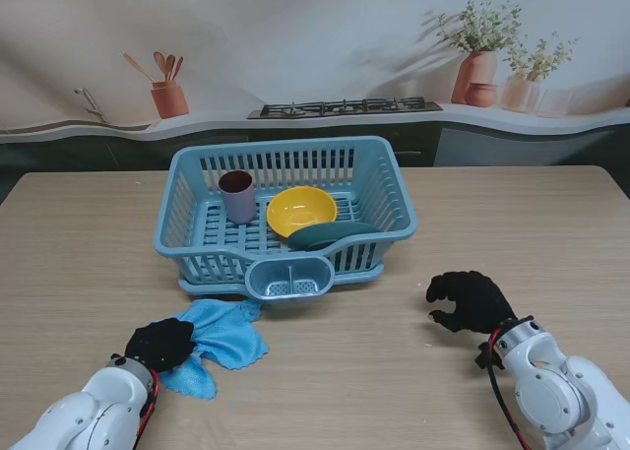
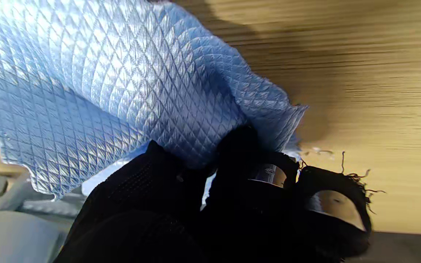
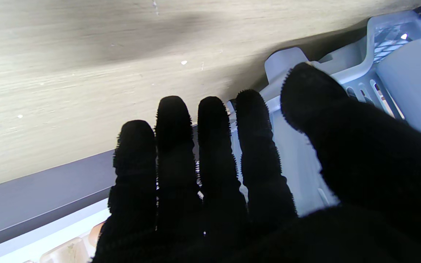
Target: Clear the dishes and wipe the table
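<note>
The blue dish rack [image 1: 389, 189] sits mid-table, holding a mauve cup [image 1: 236, 195] at its nine o'clock, a yellow bowl [image 1: 301, 211] at centre and a dark green plate [image 1: 330, 235] at five o'clock. The left hand [image 1: 159, 344] pinches the blue cloth [image 1: 224, 334] lying at the rack's seven o'clock. The right hand [image 1: 471, 300], at the rack's four o'clock, holds nothing, fingers loosely spread.

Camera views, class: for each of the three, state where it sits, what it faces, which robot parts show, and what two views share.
Stand view: above the shoulders, looking down at dish rack, both arms showing.
Left wrist view: along the left hand, fingers closed on the blue cloth.
Right wrist view: along the right hand, fingers spread, rack beyond.
Shared: the cloth shows in the stand and left wrist views.
</note>
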Controlling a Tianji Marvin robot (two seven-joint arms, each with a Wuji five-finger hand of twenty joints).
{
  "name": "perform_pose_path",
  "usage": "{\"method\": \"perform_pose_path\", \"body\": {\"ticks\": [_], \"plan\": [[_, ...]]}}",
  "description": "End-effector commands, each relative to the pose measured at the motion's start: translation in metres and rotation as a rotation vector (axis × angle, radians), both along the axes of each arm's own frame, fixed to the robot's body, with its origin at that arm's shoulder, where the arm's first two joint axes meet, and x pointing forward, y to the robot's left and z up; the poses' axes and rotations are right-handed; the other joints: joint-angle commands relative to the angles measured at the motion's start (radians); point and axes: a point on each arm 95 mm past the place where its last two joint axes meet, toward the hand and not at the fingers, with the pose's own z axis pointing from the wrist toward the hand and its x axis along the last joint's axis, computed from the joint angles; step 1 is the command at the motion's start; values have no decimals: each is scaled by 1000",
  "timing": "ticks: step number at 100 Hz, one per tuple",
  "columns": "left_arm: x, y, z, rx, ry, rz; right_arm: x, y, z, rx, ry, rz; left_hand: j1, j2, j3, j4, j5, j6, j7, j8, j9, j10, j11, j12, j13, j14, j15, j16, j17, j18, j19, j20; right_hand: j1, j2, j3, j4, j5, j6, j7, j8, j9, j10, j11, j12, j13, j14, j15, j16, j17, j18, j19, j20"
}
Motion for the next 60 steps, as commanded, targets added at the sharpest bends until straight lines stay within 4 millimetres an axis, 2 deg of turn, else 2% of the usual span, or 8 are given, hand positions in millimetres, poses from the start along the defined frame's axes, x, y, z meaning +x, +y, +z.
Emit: {"method": "perform_pose_path", "body": {"ticks": [1, 7, 9, 12, 42, 60], "plan": [[-18, 12, -31, 32, 119, 22, -2, 3, 1, 17, 5, -2, 190, -102, 80, 108, 2, -95, -4, -17, -22, 97, -1, 1, 21, 34, 40, 1, 23, -88, 268, -16, -12, 28, 3, 31, -6, 10, -27, 5, -12, -2, -24, -22, -15, 5, -31, -15, -16, 14, -17, -17], [-18, 11, -32, 28, 129, 22, -2, 3, 1, 32, 4, -13, 191, -102, 80, 108, 2, -95, -4, -16, -22, 96, -1, 1, 21, 34, 40, 1, 23, -87, 268, -16, -22, 31, 11, 62, -5, 14, -62, 27, -18, -4, -47, -34, -18, 3, -65, -29, -24, 19, -40, -32], [-17, 10, -32, 27, 133, 22, -2, 3, 1, 38, 4, -17, 191, -102, 79, 108, 2, -95, -5, -16, -22, 97, -2, 1, 21, 34, 40, 1, 23, -87, 268, -16, -25, 33, 11, 83, -1, 16, -96, 79, -19, -4, -56, -38, -19, 2, -77, -33, -28, 19, -47, -45], [-17, 9, -33, 26, 141, 20, -2, 4, 1, 45, 4, -22, 190, -101, 79, 108, 2, -96, -5, -16, -22, 96, -1, 1, 21, 34, 40, 1, 23, -88, 268, -15, -27, 32, 12, 89, -2, 17, -111, 97, -22, -3, -63, -41, -22, 1, -89, -38, -30, 18, -53, -50], [-3, -23, -36, -19, 295, -13, -5, 5, 1, 127, 12, -73, 190, -103, 80, 108, 2, -97, -6, -15, -21, 96, -1, 0, 21, 34, 40, 1, 23, -89, 267, -16, -68, 16, 6, 78, -23, 21, -219, 87, -44, -5, -177, -93, -31, -13, -278, -125, -54, 20, -170, -134], [2, -44, -37, -49, 390, -33, -6, 5, 0, 164, 15, -102, 189, -103, 80, 108, 1, -97, -6, -16, -22, 96, -1, -1, 21, 34, 40, 2, 23, -89, 267, -16, -89, 19, 0, 74, -25, 22, -234, 82, -47, -9, -200, -104, -31, -16, -310, -140, -58, 20, -186, -151]]}}
